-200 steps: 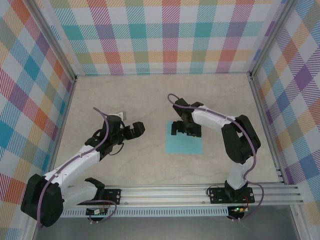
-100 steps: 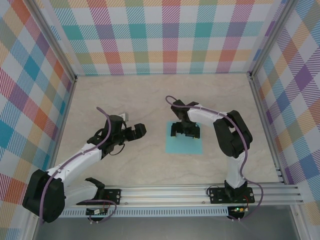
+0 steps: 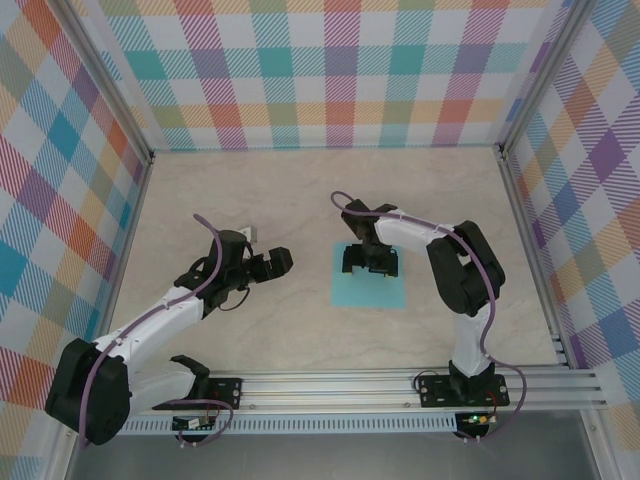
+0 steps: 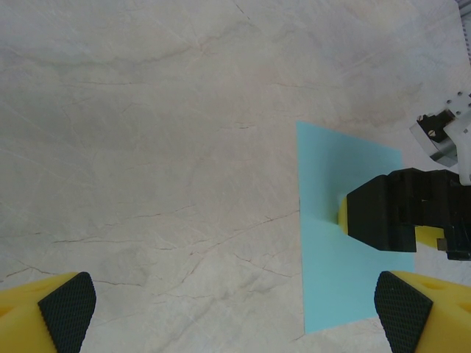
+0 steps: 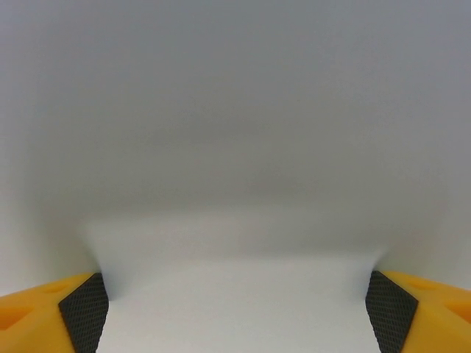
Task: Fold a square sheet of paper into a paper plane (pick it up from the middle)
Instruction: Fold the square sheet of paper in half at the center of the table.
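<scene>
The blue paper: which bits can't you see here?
- Top view: the far part of the square sheet of paper is hidden under the right claw.
- Left wrist view: the right claw covers its right side; a pad of the left claw hides a corner.
- Right wrist view: too close and blurred to tell paper from table.

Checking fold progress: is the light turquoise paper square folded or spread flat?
Spread flat: the light turquoise paper square lies unfolded, with no crease showing.

square sheet of paper (image 3: pixel 368 290): far part hidden under right end effector (image 3: pixel 370 265)
</scene>
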`<state>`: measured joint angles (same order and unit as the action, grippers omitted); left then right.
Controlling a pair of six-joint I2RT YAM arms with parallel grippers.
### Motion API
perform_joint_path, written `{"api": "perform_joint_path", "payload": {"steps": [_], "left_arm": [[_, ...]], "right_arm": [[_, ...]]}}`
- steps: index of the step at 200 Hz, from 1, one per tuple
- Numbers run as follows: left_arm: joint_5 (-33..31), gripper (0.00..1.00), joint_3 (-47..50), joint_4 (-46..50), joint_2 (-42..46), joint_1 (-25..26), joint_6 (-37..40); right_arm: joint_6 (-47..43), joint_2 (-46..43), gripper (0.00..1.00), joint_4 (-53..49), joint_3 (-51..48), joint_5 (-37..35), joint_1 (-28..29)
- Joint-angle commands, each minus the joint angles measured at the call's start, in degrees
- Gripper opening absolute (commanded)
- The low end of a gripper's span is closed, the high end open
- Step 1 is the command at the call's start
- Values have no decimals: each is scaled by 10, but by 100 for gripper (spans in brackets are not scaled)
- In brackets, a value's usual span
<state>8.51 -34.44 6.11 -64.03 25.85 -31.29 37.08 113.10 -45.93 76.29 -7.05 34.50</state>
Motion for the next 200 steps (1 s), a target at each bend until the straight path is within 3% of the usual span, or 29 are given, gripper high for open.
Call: {"api": "perform_joint_path", "payload": {"steps": [1,61,101,159,200], "left_arm": [[8,100,-15,20,0,2,7],[6,100,-15,22,-2,3,7],[7,100,-19,22,-6,3,7],[5,100,-21,28,-6,2,7],[2,100,-24,29,-5,3,6]], "right_arm": [[10,46,89,9,-41,9,3],[-9,37,83,5,-26,13,3],[-26,19,73,-4,0,21,3],[-34,-12,45,-14,18,25,3],[-30,-68,35,5,7,68,3]]}}
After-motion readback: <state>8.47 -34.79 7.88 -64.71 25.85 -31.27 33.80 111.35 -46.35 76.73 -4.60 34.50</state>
